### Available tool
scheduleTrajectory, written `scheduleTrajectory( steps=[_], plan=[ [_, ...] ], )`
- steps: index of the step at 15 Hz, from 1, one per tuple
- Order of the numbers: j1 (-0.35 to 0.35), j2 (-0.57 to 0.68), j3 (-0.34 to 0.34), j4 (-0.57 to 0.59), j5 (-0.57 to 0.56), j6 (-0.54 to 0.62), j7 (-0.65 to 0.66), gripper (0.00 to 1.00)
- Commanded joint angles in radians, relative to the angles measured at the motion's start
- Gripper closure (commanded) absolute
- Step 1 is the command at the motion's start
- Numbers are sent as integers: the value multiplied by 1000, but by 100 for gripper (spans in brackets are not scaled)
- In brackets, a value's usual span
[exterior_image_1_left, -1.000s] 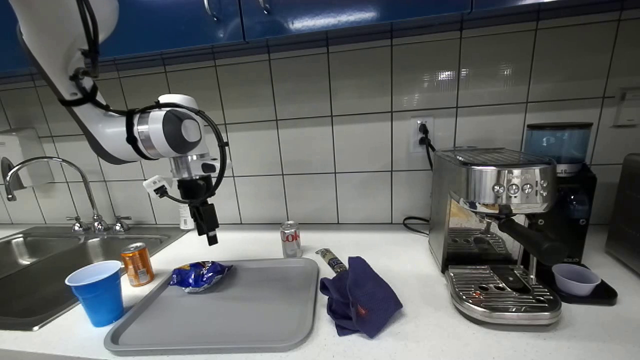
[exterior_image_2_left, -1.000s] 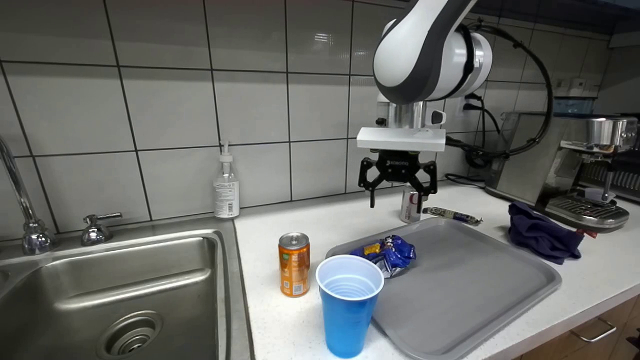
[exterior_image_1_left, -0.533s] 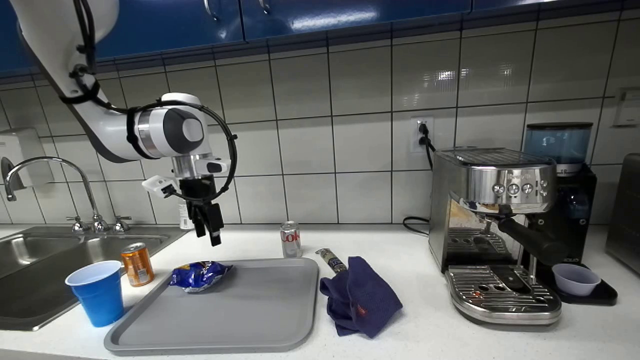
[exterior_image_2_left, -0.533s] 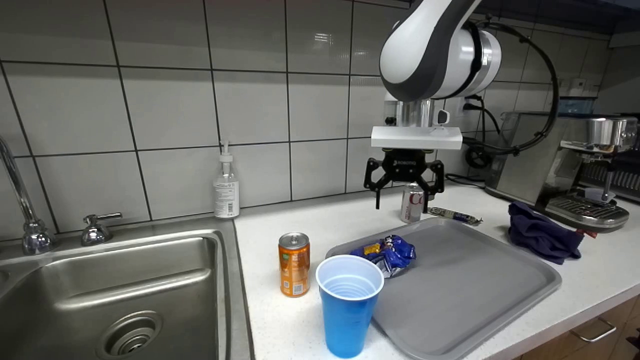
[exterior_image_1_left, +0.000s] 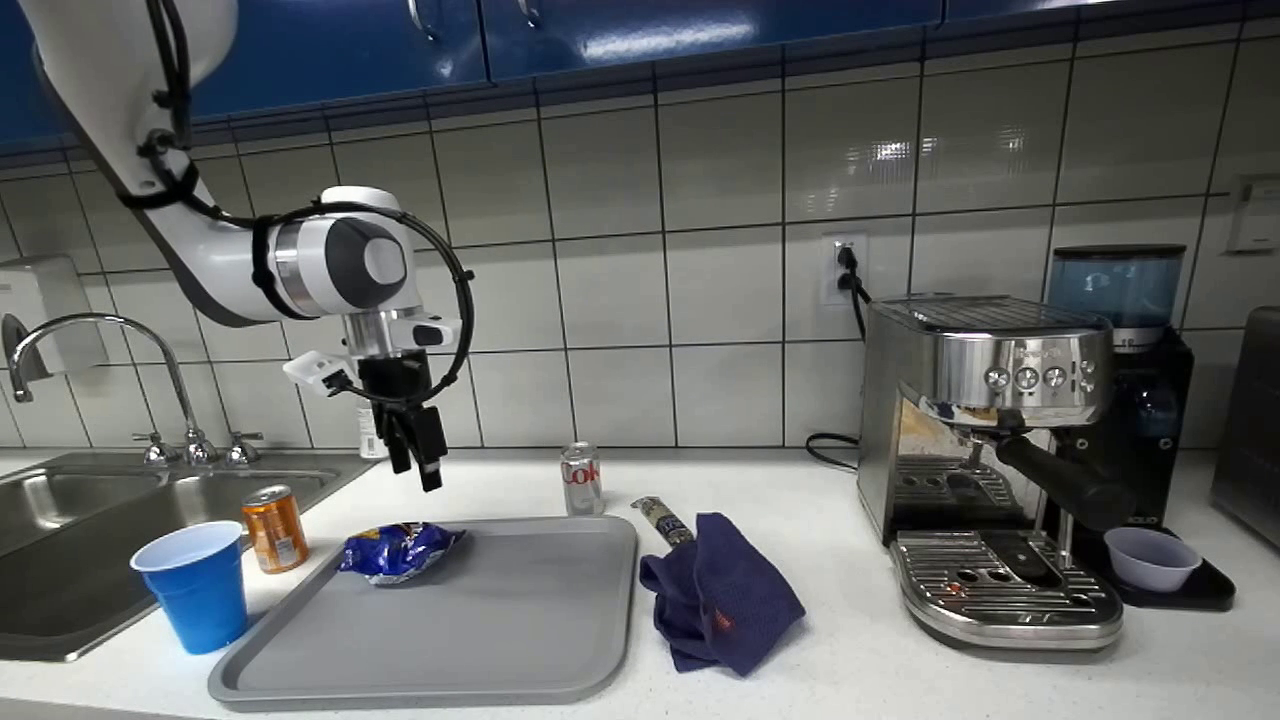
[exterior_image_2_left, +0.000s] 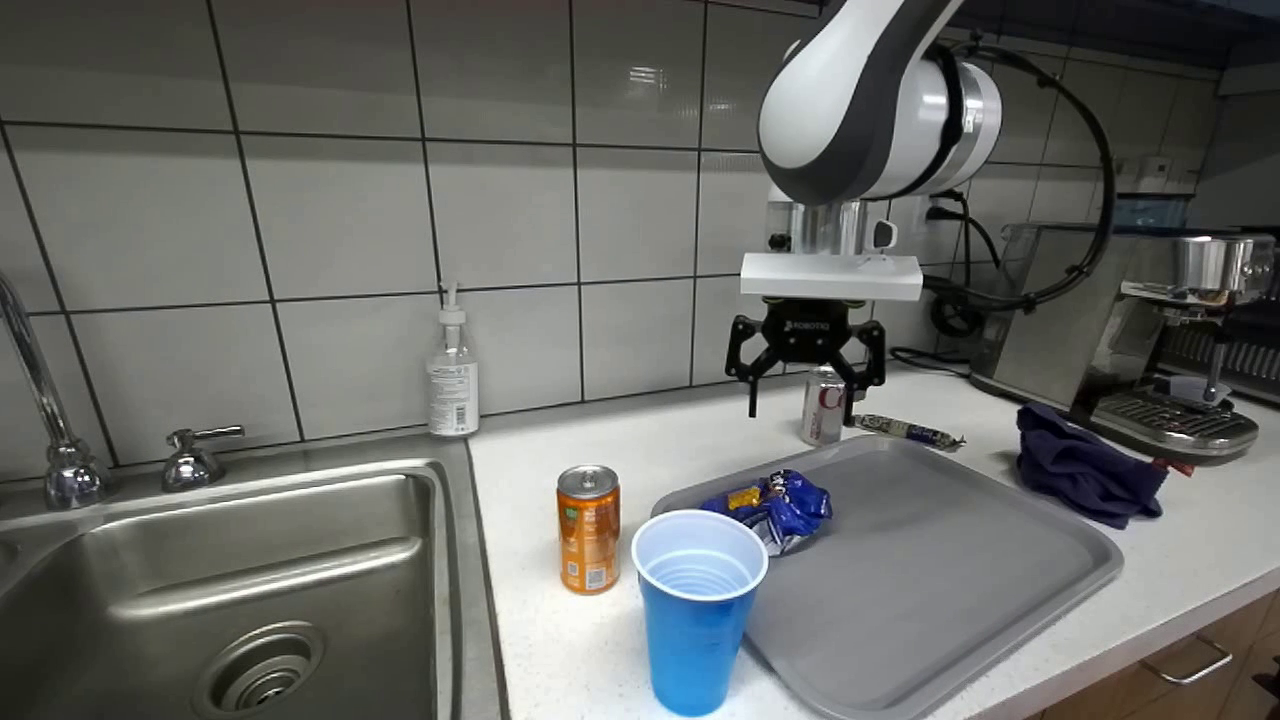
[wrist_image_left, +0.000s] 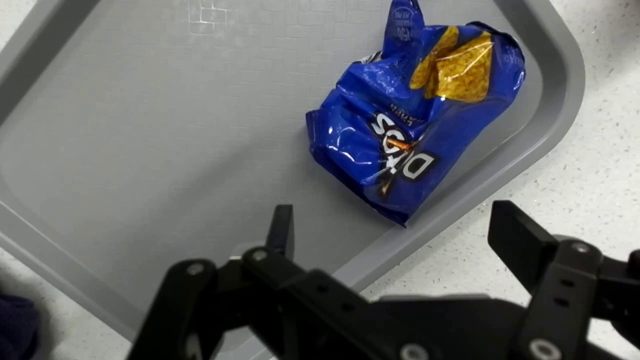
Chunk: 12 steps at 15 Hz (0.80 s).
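Observation:
My black gripper (exterior_image_1_left: 416, 478) hangs above the counter with its fingers apart and nothing between them. It also shows in an exterior view (exterior_image_2_left: 801, 417) and in the wrist view (wrist_image_left: 393, 206). The nearest thing below is a crumpled blue chip bag (wrist_image_left: 415, 115), lying at a corner of the grey tray (wrist_image_left: 175, 125). The bag (exterior_image_1_left: 398, 552) and tray (exterior_image_1_left: 470, 630) show in both exterior views; the bag is partly behind a blue cup (exterior_image_2_left: 700, 630) in one of them. The gripper touches neither. A silver can (exterior_image_2_left: 823, 408) stands behind the gripper, partly covered by a finger.
An orange can (exterior_image_1_left: 274, 530) and the blue cup stand between tray and sink (exterior_image_2_left: 450, 560). A wrapped bar (exterior_image_1_left: 662, 520) and a dark blue cloth (exterior_image_1_left: 725, 600) lie on the tray's far side. A coffee machine (exterior_image_1_left: 990, 380) stands beyond. A pump bottle (exterior_image_2_left: 454, 385) stands by the wall.
The gripper has shifted slightly to the right in both exterior views since one second ago and turned a little. It is nearly still over the last half second. The objects have not moved.

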Motion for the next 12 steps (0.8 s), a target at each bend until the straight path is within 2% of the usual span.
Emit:
scheduleTrajectory(
  steps=[1, 6, 12],
  plan=[
    [-10, -48, 8, -50, -11, 64, -49, 0],
    [-23, -111, 22, -124, 26, 134, -187, 0],
    [-25, -204, 42, -215, 90, 175, -296, 0]
  ],
)
